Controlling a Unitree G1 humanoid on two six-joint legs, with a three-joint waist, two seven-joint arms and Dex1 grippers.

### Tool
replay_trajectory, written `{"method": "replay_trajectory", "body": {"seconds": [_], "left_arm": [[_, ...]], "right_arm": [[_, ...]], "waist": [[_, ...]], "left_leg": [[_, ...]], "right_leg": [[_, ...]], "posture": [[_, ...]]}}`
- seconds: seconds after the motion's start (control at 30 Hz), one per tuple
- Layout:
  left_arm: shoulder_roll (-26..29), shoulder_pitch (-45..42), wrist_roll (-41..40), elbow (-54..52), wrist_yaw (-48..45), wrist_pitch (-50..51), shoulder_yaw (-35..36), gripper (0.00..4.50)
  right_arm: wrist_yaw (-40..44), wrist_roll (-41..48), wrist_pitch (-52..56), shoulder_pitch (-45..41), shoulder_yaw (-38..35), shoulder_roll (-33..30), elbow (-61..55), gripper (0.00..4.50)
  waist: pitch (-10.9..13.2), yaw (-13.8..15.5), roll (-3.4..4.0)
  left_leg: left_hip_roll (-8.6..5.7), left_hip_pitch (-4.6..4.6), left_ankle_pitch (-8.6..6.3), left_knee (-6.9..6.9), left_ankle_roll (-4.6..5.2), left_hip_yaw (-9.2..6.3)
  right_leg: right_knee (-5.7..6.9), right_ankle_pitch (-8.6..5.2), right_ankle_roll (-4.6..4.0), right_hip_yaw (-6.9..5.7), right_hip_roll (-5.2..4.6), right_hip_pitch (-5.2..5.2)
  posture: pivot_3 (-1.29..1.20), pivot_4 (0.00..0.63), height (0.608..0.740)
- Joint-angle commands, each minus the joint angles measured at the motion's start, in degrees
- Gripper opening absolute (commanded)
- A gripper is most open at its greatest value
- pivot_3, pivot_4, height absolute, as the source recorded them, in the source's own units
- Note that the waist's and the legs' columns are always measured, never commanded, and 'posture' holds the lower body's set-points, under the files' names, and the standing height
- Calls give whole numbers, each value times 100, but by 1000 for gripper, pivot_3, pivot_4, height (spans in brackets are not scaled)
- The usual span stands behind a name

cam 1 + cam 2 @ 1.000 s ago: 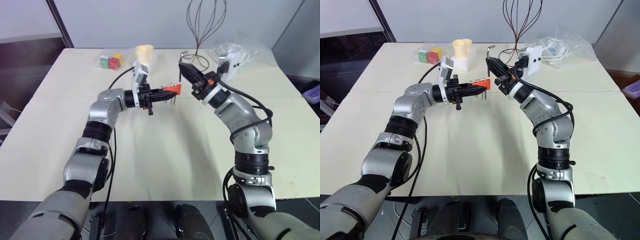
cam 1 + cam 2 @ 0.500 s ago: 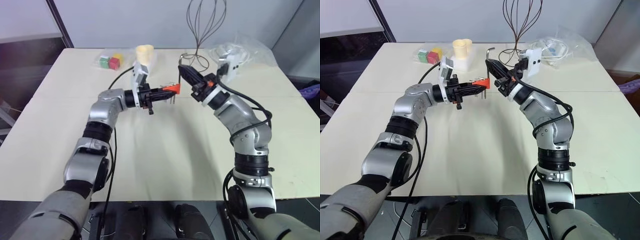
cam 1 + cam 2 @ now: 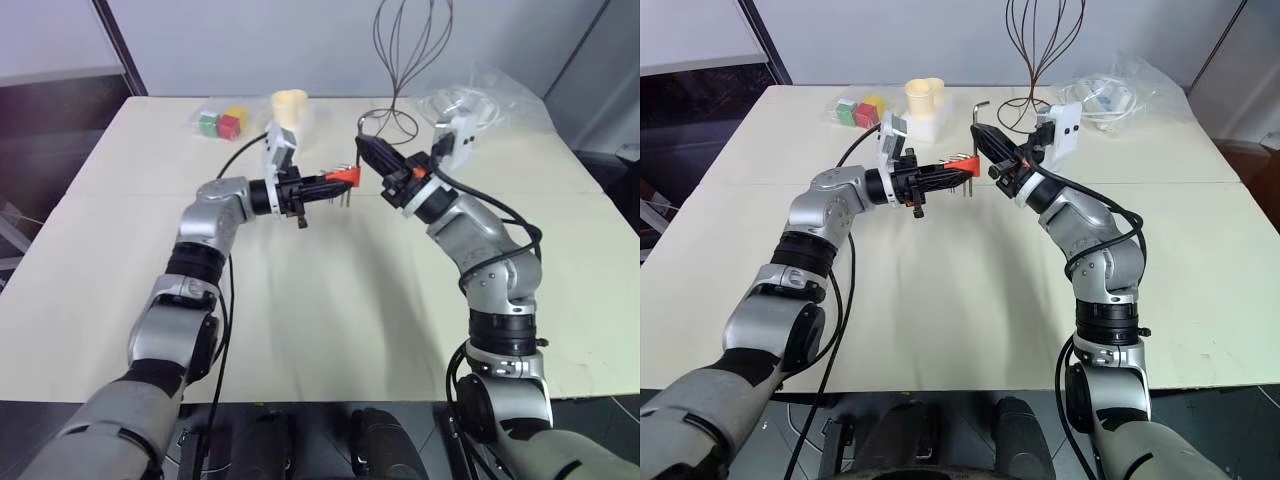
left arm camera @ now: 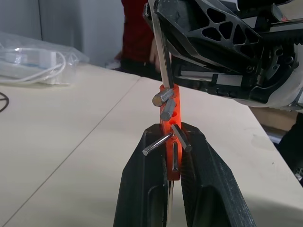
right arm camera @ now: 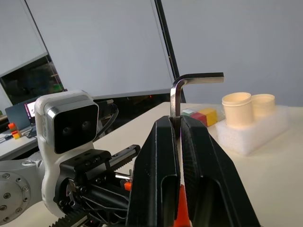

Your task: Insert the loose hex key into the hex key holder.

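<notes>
1. The table (image 3: 330, 330) lies well below both grippers; the work is done in mid-air above its middle.
2. The left gripper (image 4: 174, 156) points level across toward the right one, its two black fingers clenched on the hex key holder (image 4: 169, 124). The orange-red block juts past its fingertips, with short grey keys sticking out of its sides.
3. The right gripper (image 5: 178, 127) is clamped on the long shank of the loose hex key (image 5: 189, 84), whose bent end rises above its fingertips. The lower end of the shank drops down to the holder's far tip, right at a hole, though I cannot tell whether it has entered.
4. The foam block with cups (image 3: 923, 108) and the coloured cubes (image 3: 221, 123) sit on the table far beyond the left gripper, out of the way.
5. Risks, as I judge them:
   - If the shank is slightly tilted or off the hole, a push would jam it against the rim.
   - That push could twist the thin key in the right fingers, or pivot the small holder in the left grip.
   - Either slip could drop a part onto the table.
</notes>
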Motion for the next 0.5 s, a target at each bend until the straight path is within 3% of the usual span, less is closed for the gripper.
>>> {"method": "replay_trajectory", "body": {"seconds": [0.03,0.5], "left_arm": [[-2,-192,-72,-225,-23,-79,142,0],[3,-198,-94,-223,47,-100,200,0]], "right_arm": [[20,54,-84,-16,45,-26,-206,13],[61,30,-190,-28,46,-136,-201,13]], "waist": [[0,-1,0],[0,-1,0]], "left_leg": [[0,0,0,0,0,0],[0,0,0,4,0,0]], "right_leg": [[1,0,0,0,0,0],[23,0,0,0,0,-8]], "posture": [[0,150,740],[0,150,740]]}}
